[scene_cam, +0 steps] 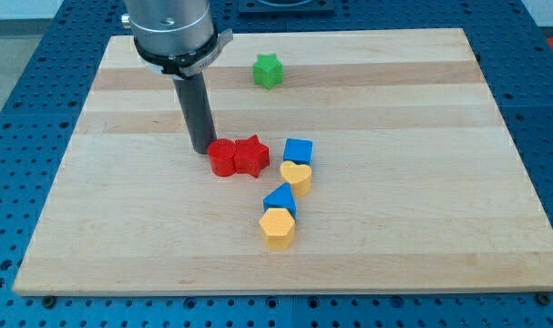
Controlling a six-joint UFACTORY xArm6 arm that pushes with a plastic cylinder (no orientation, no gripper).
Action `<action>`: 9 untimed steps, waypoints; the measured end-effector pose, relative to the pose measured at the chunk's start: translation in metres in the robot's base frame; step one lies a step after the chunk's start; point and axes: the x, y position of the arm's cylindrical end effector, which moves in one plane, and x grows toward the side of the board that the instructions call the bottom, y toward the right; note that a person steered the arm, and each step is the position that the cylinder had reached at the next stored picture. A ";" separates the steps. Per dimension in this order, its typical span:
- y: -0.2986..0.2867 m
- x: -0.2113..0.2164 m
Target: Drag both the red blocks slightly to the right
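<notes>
The red round block (222, 158) and the red star (251, 155) are shown touching near the counter's (422, 246) middle. My tip (202, 148) is set at the round block's left edge (no fingers are fitted, so nothing is gripped). The push is judged ready; a short rightward slide is called for, stopped before the blue cube (298, 151) and yellow heart (296, 175).

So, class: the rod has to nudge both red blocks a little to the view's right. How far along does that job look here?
Done: my tip stands at the left side of the red round block, which touches the red star. In hand: it is placed for a rightward push, though one picture shows no motion. Left: the push itself, stopping before the blue cube and yellow heart.
</notes>
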 end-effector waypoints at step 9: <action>0.007 0.031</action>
